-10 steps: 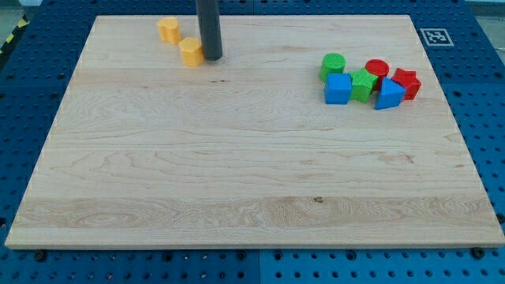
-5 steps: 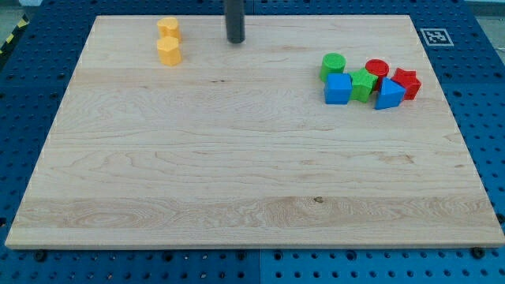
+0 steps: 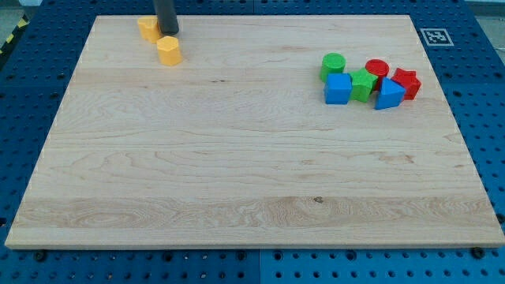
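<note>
I see the wooden board (image 3: 237, 158) on a blue pegboard table (image 3: 24, 95). Far right, a touching cluster: blue cube (image 3: 338, 89), blue wedge (image 3: 388, 95), green blocks (image 3: 363, 84), red blocks (image 3: 405, 82). My tip (image 3: 167, 32), a bare rod with no claw, touches one yellow block (image 3: 147, 28); another yellow block (image 3: 169, 50) sits just below.

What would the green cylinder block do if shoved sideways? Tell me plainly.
The green cylinder block stands on its flat end on the smooth wooden board, so it would probably slide rather than roll. It looks squat, so tipping seems unlikely. The blue cube sits right below it, so a downward shove would likely move both. My tip is far off, beside the yellow blocks.
</note>
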You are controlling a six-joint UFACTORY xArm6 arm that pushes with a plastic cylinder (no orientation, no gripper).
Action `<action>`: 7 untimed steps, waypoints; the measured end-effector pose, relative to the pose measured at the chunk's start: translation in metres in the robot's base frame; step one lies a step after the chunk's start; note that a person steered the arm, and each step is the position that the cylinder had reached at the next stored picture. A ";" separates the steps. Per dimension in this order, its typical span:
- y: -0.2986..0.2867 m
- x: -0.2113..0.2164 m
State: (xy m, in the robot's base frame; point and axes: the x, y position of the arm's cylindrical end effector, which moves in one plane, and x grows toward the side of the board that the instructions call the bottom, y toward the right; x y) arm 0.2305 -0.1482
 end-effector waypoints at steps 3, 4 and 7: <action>0.049 0.076; 0.044 0.076; 0.003 0.076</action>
